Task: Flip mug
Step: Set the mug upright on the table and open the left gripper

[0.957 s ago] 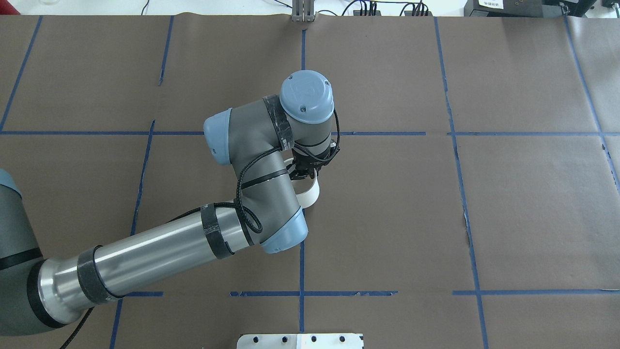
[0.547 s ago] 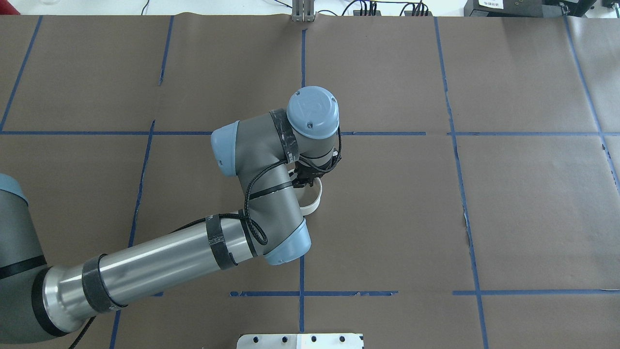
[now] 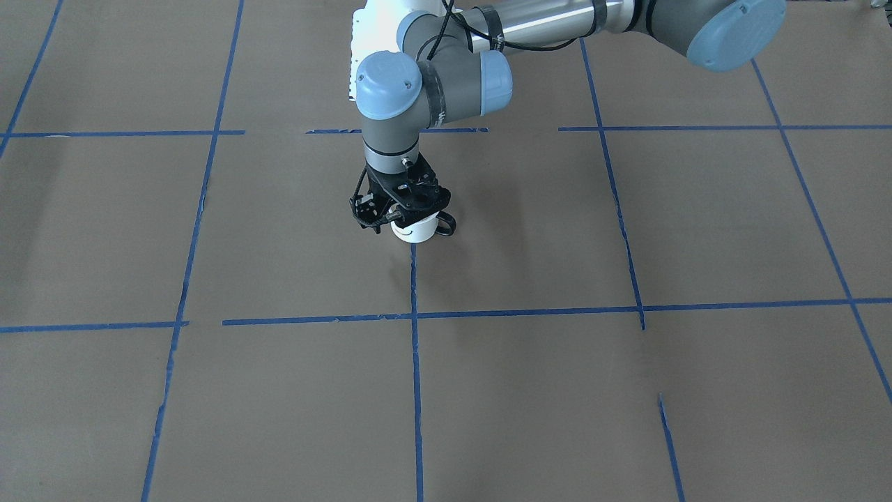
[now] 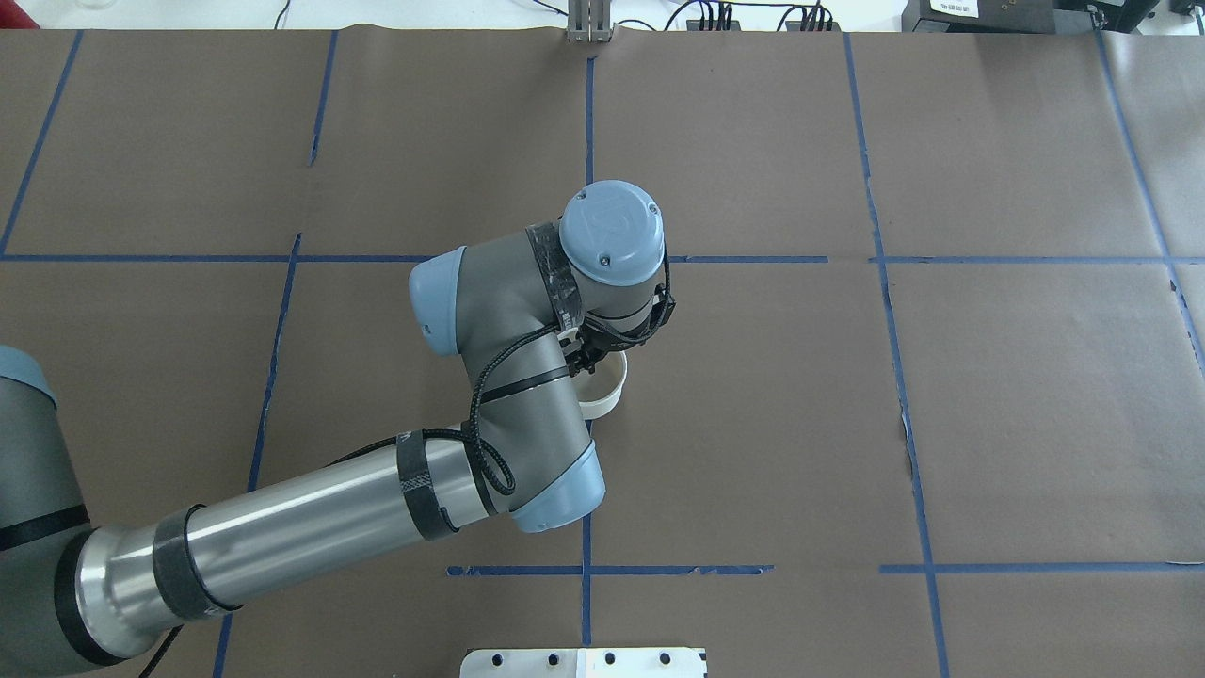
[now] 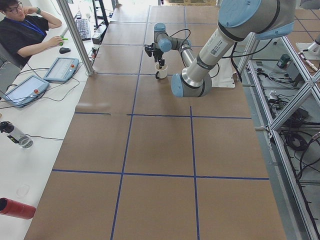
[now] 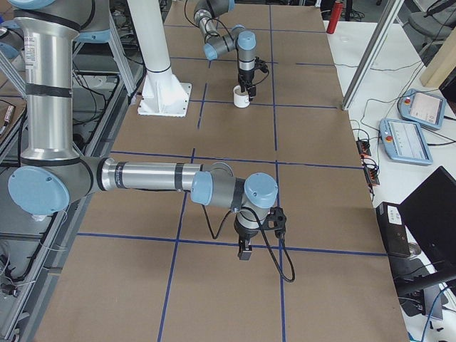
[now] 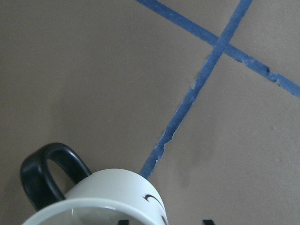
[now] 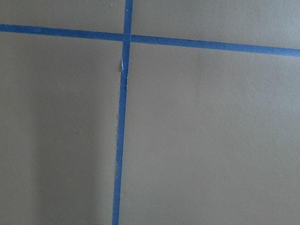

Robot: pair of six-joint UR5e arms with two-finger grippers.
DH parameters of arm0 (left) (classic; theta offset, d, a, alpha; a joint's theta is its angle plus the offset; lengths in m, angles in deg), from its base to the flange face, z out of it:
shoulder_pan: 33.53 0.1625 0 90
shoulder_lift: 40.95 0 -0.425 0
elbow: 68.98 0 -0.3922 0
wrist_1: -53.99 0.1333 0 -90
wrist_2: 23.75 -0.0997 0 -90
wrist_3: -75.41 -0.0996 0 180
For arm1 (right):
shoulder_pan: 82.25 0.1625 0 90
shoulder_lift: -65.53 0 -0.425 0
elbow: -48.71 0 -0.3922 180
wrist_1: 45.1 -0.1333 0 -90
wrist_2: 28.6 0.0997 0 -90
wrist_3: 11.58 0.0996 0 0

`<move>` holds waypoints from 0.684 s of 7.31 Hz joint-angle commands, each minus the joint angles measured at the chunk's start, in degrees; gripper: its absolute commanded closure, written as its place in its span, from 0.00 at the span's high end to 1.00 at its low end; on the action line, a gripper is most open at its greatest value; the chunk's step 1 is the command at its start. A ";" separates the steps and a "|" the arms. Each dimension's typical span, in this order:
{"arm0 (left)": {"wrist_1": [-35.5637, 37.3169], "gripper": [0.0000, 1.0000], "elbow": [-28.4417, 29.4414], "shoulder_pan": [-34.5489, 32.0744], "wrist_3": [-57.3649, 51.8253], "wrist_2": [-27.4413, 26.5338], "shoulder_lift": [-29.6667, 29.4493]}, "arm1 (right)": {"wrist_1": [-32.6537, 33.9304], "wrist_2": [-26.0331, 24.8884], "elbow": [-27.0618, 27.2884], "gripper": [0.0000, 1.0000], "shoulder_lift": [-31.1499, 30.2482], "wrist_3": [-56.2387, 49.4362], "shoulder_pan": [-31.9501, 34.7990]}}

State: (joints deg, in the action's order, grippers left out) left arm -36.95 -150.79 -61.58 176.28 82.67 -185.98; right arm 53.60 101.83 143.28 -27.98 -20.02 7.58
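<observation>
Front-facing view: the left gripper releases the white smiley mug at its rim, mouth upward, mid-table beside a blue tape line (resting). Left wrist view: the mug's black handle juts left. Right-side view: the right gripper hangs low, finger spread unreadable.

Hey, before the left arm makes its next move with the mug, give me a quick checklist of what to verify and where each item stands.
1. Grip: the left gripper holds the mug by its rim: no, it is letting go.
2. Orientation: the mug's opening faces up toward the gripper: ok.
3. Contact: the mug's base rests on the table: ok.
4. The handle sticks out sideways, free of the jaws: ok.
5. The right gripper is far from the mug: ok.
</observation>
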 commanded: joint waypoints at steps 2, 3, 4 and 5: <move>7.97 0.99 -18.94 -4.18 -6.26 0.20 7.70 | 0.00 0.00 0.00 1.00 0.00 0.00 0.00; 7.97 0.99 -24.05 -6.73 -12.30 0.29 12.97 | 0.00 0.00 0.00 1.00 0.00 0.00 0.00; 7.97 0.99 -28.36 -10.06 -22.63 0.72 17.81 | 0.00 0.00 0.00 1.00 0.00 0.00 0.00; 7.54 0.99 -30.84 -14.62 -32.30 4.55 24.21 | 0.00 0.00 0.00 1.00 0.00 0.00 0.00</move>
State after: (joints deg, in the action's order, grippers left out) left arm -29.20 -177.22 -71.17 155.78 84.17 -169.18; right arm 53.60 101.83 143.28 -27.99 -20.02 7.58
